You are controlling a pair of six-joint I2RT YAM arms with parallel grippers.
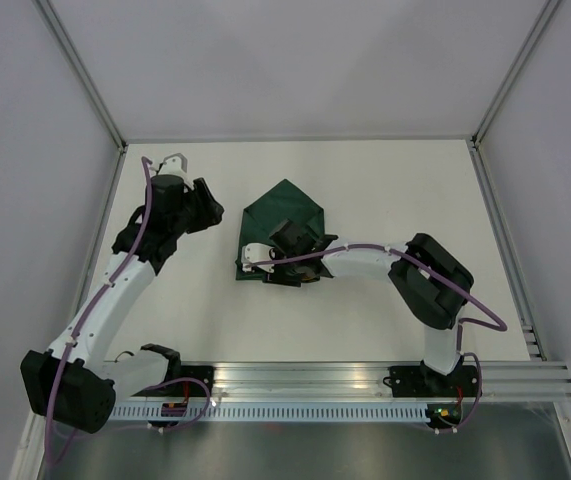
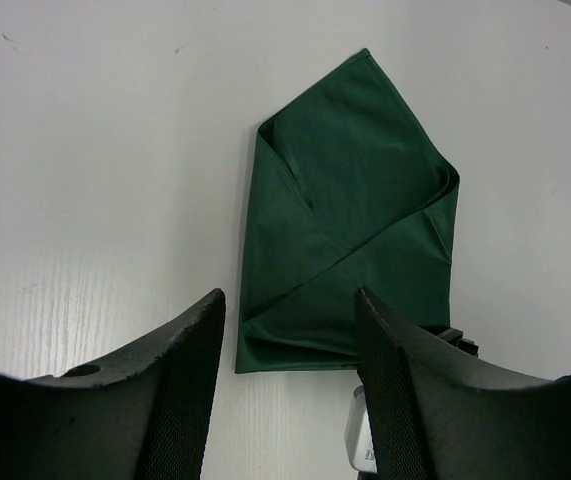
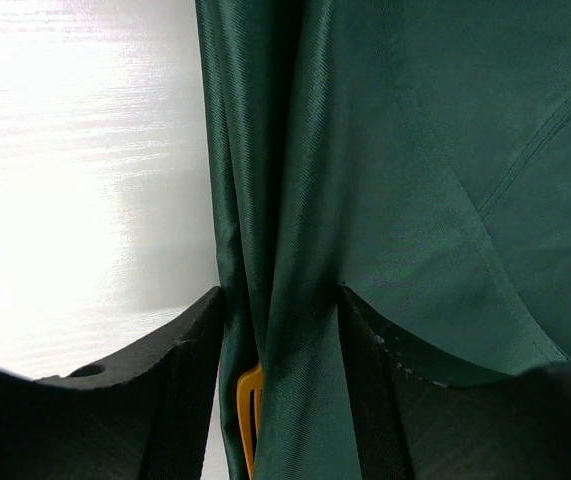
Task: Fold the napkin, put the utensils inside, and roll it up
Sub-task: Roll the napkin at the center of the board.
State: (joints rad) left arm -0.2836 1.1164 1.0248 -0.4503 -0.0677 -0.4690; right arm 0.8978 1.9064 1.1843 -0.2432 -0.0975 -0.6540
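Left arm (image 1: 115, 290), right arm (image 1: 365, 262): white link shells, bulky black joint housings behind jaws. Purple cable (image 1: 143, 215) runs along each arm, held by white clips. Jaws matte black, curved, inner faces finely ribbed; small round hole near base of one.

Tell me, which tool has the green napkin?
The right tool: napkin cloth is bunched between its fingers. The left tool is open, holding nothing.

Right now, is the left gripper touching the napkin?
No, the left gripper sits open beside the napkin, with bare table between them.
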